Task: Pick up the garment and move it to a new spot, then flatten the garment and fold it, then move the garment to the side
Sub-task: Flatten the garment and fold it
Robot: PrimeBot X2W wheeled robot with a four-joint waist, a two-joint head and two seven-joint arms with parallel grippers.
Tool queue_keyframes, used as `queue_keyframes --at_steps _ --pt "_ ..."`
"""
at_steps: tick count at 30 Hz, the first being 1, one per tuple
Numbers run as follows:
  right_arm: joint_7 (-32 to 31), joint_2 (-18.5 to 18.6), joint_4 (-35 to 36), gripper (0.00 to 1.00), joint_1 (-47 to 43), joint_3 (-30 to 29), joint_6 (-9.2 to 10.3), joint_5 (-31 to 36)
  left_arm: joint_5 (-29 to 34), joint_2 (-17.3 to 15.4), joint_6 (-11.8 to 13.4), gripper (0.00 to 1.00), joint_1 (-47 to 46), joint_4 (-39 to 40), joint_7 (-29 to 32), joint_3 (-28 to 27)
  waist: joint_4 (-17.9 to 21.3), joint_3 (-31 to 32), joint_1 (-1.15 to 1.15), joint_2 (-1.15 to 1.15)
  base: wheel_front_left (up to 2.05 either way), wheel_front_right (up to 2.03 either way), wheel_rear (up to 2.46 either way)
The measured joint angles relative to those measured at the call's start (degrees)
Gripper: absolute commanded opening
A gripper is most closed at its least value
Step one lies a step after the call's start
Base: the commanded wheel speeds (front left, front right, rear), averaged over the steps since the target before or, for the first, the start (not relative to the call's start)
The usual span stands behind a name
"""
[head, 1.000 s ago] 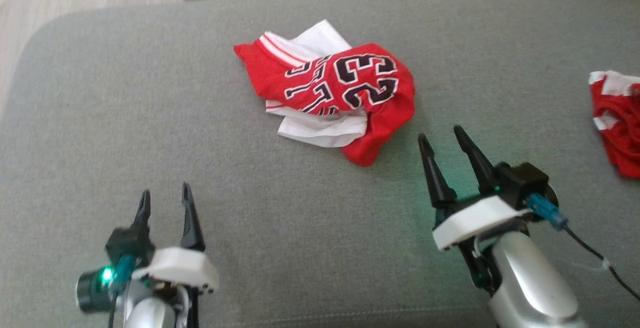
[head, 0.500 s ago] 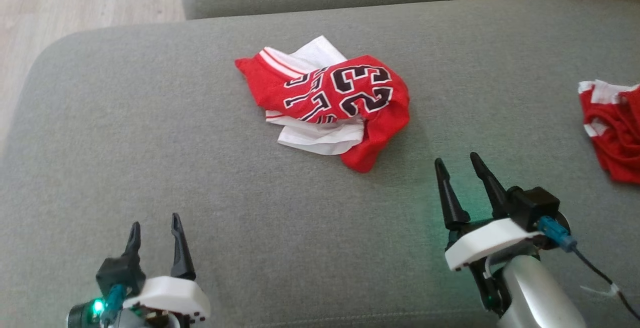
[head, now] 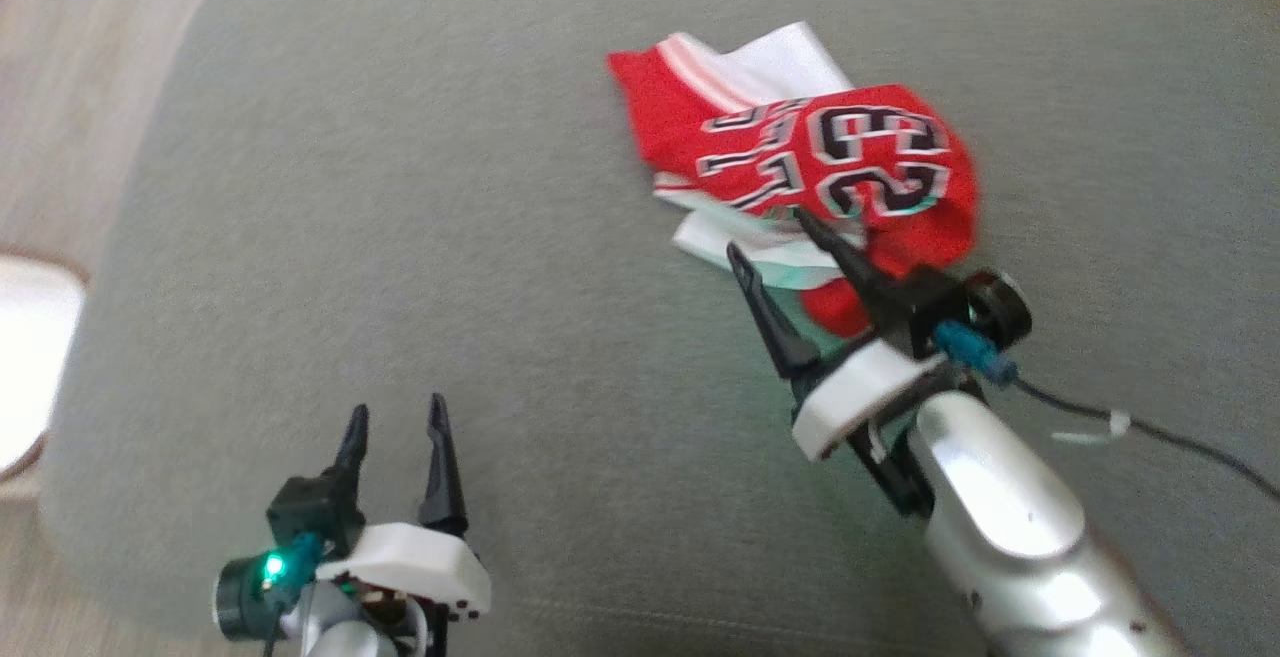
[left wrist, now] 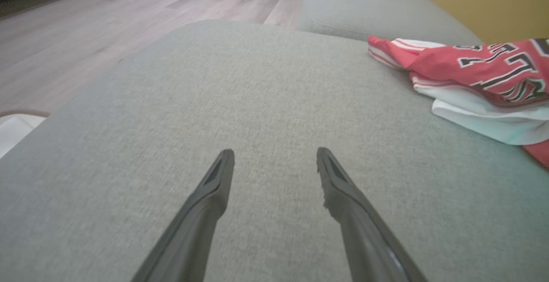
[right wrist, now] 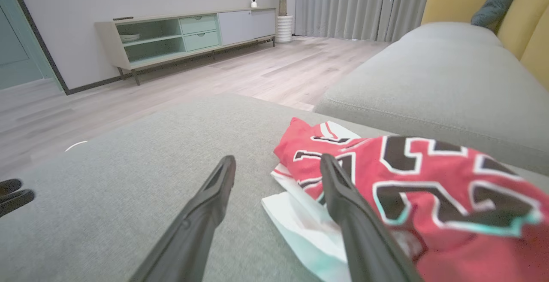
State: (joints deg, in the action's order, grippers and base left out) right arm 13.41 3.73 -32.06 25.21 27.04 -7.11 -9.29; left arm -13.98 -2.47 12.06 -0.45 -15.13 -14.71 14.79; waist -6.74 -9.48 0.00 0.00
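Observation:
The garment (head: 800, 147) is a crumpled red and white jersey with black numbers, lying on the grey sofa cushion (head: 400, 187). My right gripper (head: 768, 233) is open at the garment's near edge, one finger over the white fabric, the other over bare cushion. In the right wrist view the garment (right wrist: 420, 179) lies under and right of the right fingertip (right wrist: 330, 166). My left gripper (head: 392, 413) is open low at the left, well apart from the garment. The left wrist view shows the garment (left wrist: 480, 76) at far right.
The cushion's rounded left edge drops to a wood floor (head: 70, 87). A white round object (head: 25, 357) sits on the floor at the left. Another grey cushion (right wrist: 450, 76) and a yellow backrest (right wrist: 527, 28) lie beyond. A TV cabinet (right wrist: 184, 37) stands across the room.
The head camera has swung left, shifting the whole picture right. My right gripper has advanced to the garment's near edge; it was short of it before. Both grippers stay open.

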Motion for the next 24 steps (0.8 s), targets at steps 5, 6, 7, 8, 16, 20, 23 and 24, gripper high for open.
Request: queue_keyframes --at_steps 5,6,7,8,16,20,23,24 --pt "-1.7 0.9 -6.6 1.00 6.3 1.5 0.00 0.4 -1.3 0.0 0.5 1.00 -0.1 0.0 0.0 2.3 -5.1 -2.5 0.00 0.00 0.00 0.00 0.00" --pt "-2.2 1.0 -8.2 1.00 7.0 1.6 0.00 0.4 -1.3 0.0 0.6 1.00 -0.1 0.0 0.0 2.6 -6.1 -3.0 0.00 0.00 0.00 0.00 0.00" --pt "-2.7 1.1 -9.7 1.00 7.6 1.6 0.00 0.3 -1.3 0.0 0.7 1.00 -0.2 0.0 0.0 2.9 -7.0 -3.5 0.00 0.00 0.00 0.00 0.00" --pt "-2.8 1.2 -11.2 1.00 8.0 1.6 0.00 0.2 -1.4 0.0 0.9 1.00 -0.3 0.0 0.0 3.2 -7.9 -4.0 0.00 0.00 0.00 0.00 0.00" --pt "-2.8 2.4 -20.5 1.00 12.0 -1.1 0.00 -0.2 -3.8 0.0 1.9 1.00 -2.4 1.3 0.0 6.3 -12.7 -8.1 0.00 0.00 0.00 0.00 0.00" --pt "-2.8 2.3 -22.9 1.00 14.9 -1.1 0.00 0.9 -4.0 0.1 2.3 1.00 -2.5 1.5 0.0 7.3 -13.5 -9.3 0.00 0.00 0.00 0.00 0.00" --pt "-2.6 2.2 -24.1 1.00 15.7 -0.3 0.00 0.9 -4.0 0.0 2.6 1.00 -2.6 1.5 0.0 7.4 -13.4 -9.4 0.00 0.00 0.00 0.00 0.00" --pt "-2.6 2.0 -24.6 1.00 15.9 -0.3 0.00 0.6 -4.0 0.0 2.6 1.00 -2.7 1.5 0.0 7.4 -13.3 -9.3 0.00 0.00 0.00 0.00 0.00"
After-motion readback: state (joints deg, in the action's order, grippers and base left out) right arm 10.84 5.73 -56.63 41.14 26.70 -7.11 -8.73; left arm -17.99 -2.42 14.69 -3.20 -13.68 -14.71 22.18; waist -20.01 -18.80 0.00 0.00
